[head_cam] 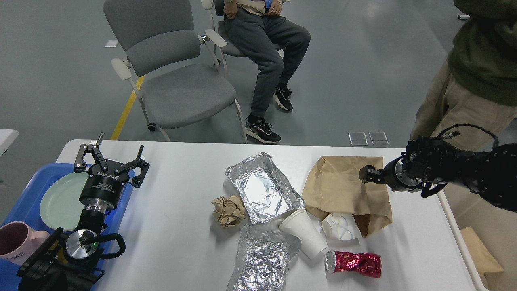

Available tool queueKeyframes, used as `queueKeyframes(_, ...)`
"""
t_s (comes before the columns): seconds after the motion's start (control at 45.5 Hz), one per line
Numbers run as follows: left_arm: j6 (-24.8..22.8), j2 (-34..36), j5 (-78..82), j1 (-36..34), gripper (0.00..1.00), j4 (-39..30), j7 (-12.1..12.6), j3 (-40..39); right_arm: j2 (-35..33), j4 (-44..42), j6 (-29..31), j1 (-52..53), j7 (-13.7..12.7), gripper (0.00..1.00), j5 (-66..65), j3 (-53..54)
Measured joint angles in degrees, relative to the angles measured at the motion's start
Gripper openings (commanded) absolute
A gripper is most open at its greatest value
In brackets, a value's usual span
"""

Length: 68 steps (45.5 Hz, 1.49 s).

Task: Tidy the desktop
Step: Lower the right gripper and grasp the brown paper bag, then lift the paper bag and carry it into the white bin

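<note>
Head view: the desktop (173, 226), a white tabletop with rounded corners, spans the lower half of the frame, with grey floor beyond its far edge. The left gripper (114, 155) hangs above the desktop's left end, its fingers spread wide apart and holding nothing. Under and beside that arm a blue tray (28, 190) carries a pale green plate (60, 202) and a pink mug (18, 242). The right gripper (366, 173) points left over a brown paper bag (343, 190) lying flat on the right part of the desktop; it is seen dark and side-on, so the state of its jaws cannot be told. At centre sits an empty foil tray (262, 188), a crumpled brown paper ball (228, 210) just beside its left edge. Nearer the robot lie a crumpled foil sheet (262, 258), a white paper cup (305, 232) on its side, a crushed white cup (339, 226) and a crushed red can (355, 263). Beyond the desktop stand an empty grey chair (173, 68), a seated person (262, 48) and, at right, a standing person (472, 81).
</note>
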Motion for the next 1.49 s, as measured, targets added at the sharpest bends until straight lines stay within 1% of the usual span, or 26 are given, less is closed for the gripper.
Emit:
queueKeyframes(0.066,0.0,0.0,0.0,0.0,0.97,0.0,0.0,0.0,0.3,0.0,-0.4,-0.5,0.0,0.87,0.3,0.3)
queueKeyframes(0.11,0.0,0.0,0.0,0.0,0.97,0.0,0.0,0.0,0.5,-0.1,-0.7,-0.9,0.0,0.90,0.5,0.9)
queueKeyframes(0.198,0.0,0.0,0.0,0.0,0.97,0.0,0.0,0.0,0.9,-0.2,-2.4,-2.4,-0.1,0.90,0.6,2.0)
queueKeyframes(0.373,0.0,0.0,0.0,0.0,0.97,0.0,0.0,0.0,2.2,0.0,-9.8,-6.1,-0.4,0.89,0.5,2.5)
queueKeyframes(0.439,0.0,0.0,0.0,0.0,0.97,0.0,0.0,0.0,2.4,0.0,-11.9,-6.9,-0.4,0.85,0.2,2.4)
queueKeyframes(0.461,0.0,0.0,0.0,0.0,0.97,0.0,0.0,0.0,2.6,0.0,-12.4,-7.2,-0.5,0.82,0.1,2.4)
queueKeyframes(0.571,0.0,0.0,0.0,0.0,0.97,0.0,0.0,0.0,3.4,0.0,-13.7,-8.4,-0.5,0.51,-0.1,2.3)
queueKeyframes(0.637,0.0,0.0,0.0,0.0,0.97,0.0,0.0,0.0,3.5,0.1,-13.8,-8.7,-0.6,0.36,-0.2,2.3)
queueKeyframes(0.659,0.0,0.0,0.0,0.0,0.97,0.0,0.0,0.0,3.6,0.1,-13.8,-8.7,-0.6,0.30,-0.2,2.3)
queueKeyframes(0.703,0.0,0.0,0.0,0.0,0.97,0.0,0.0,0.0,3.6,0.2,-13.9,-8.9,-0.7,0.14,-0.2,2.3)
queueKeyframes(0.725,0.0,0.0,0.0,0.0,0.97,0.0,0.0,0.0,3.7,0.3,-13.9,-9.0,-0.7,0.08,-0.2,2.3)
queueKeyframes(0.746,0.0,0.0,0.0,0.0,0.97,0.0,0.0,0.0,3.7,0.3,-13.9,-9.1,-0.7,0.03,-0.2,2.4)
queueKeyframes(0.768,0.0,0.0,0.0,0.0,0.97,0.0,0.0,0.0,3.8,0.3,-13.9,-9.2,-0.8,0.00,-0.1,2.5)
queueKeyframes(0.9,0.0,0.0,0.0,0.0,0.97,0.0,0.0,0.0,4.0,0.3,-14.0,-10.0,-0.9,0.00,0.4,2.7)
queueKeyframes(1.054,0.0,0.0,0.0,0.0,0.97,0.0,0.0,0.0,4.0,0.4,-14.2,-10.3,-1.8,0.00,1.3,3.5)
queueKeyframes(1.251,0.0,0.0,0.0,0.0,0.97,0.0,0.0,0.0,3.6,1.1,-15.7,-9.9,-2.1,0.00,2.5,3.9)
queueKeyframes(1.493,0.0,0.0,0.0,0.0,0.97,0.0,0.0,0.0,3.1,5.3,-16.2,-6.4,-2.3,0.00,2.5,3.9)
